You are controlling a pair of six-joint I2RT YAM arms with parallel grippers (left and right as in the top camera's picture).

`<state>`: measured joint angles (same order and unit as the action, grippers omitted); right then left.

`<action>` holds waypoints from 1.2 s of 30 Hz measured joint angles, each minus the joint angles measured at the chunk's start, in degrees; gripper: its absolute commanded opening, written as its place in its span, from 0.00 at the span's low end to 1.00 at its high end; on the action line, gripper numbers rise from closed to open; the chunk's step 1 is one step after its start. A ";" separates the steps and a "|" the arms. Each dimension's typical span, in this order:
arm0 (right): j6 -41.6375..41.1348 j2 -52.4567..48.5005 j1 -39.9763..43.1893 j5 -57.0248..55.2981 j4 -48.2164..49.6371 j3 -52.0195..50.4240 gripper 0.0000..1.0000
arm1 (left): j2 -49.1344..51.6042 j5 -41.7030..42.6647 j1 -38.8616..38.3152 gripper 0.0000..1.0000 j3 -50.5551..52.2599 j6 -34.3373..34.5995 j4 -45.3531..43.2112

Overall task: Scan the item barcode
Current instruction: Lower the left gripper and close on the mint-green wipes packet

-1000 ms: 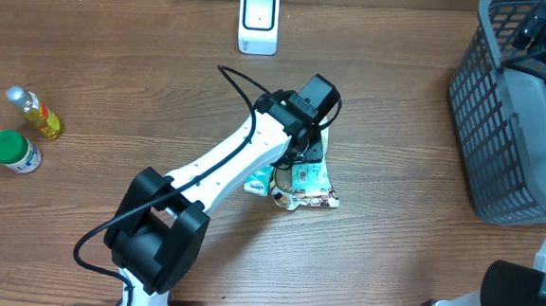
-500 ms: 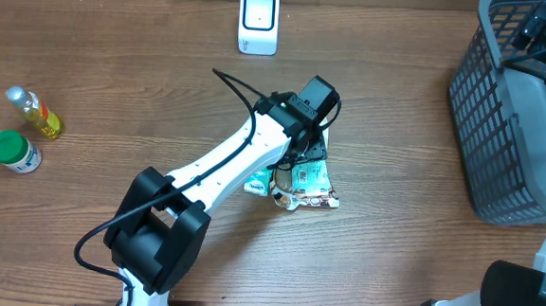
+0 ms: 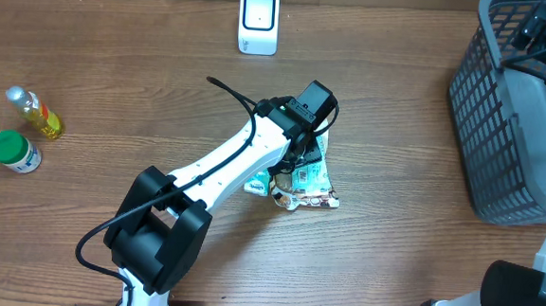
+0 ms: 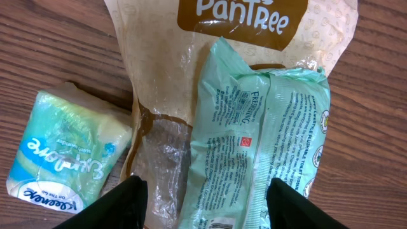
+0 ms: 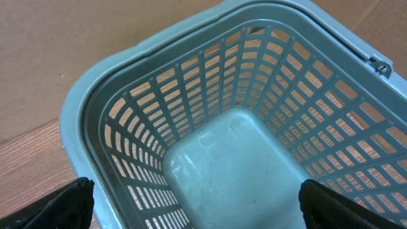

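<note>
A pale green pack of toilet tissue [image 4: 261, 133] lies on top of a brown and clear Pantree bag [image 4: 159, 76]. Part of the pack's barcode [image 4: 219, 224] shows at the bottom edge of the left wrist view. A small Kleenex pack [image 4: 63, 159] lies to the left on the wood. My left gripper [image 4: 206, 203] hangs open just above the pile. One black finger is over the clear bag and the other at the green pack's right edge. From overhead the left wrist [image 3: 309, 108] covers most of the pile [image 3: 309, 184]. The white scanner [image 3: 258, 21] stands at the back. My right gripper [image 5: 197, 203] is open over the basket.
The grey slatted basket [image 3: 503, 120] stands at the right edge of the table, and its floor [image 5: 235, 159] shows bare. At the far left stand a small yellow bottle [image 3: 33, 112] and a green-lidded jar [image 3: 15, 151]. The left arm's black cable [image 3: 234, 89] arcs above its forearm.
The left wrist has shifted slightly over the pile and its cable has swung a little to the left. The right arm and the items have not moved.
</note>
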<state>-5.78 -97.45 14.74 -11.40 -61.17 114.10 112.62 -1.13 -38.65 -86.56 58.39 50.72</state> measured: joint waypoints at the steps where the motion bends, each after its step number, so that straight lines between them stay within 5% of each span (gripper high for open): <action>1: 0.00 0.00 0.00 0.00 0.00 0.00 1.00 | 0.00 0.00 0.00 0.60 0.07 0.00 -0.02; 11: 0.00 0.00 0.00 0.02 0.00 0.00 1.00 | 0.00 0.00 -1.03 0.60 2.89 0.02 -3.41; 14: -0.02 0.00 0.00 0.00 0.00 0.00 1.00 | 0.00 0.04 -1.53 0.54 4.83 0.15 -5.97; 24: 0.00 0.00 0.00 0.02 -0.02 0.00 1.00 | -0.52 0.87 -1.77 0.13 6.99 0.17 -8.15; 36: 0.00 0.00 0.00 0.02 0.00 0.00 1.00 | -0.76 0.90 -1.77 0.04 5.90 -0.46 -6.23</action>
<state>-5.78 -97.45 14.74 -11.38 -61.17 114.10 111.85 -0.23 -40.42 -80.66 57.93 44.49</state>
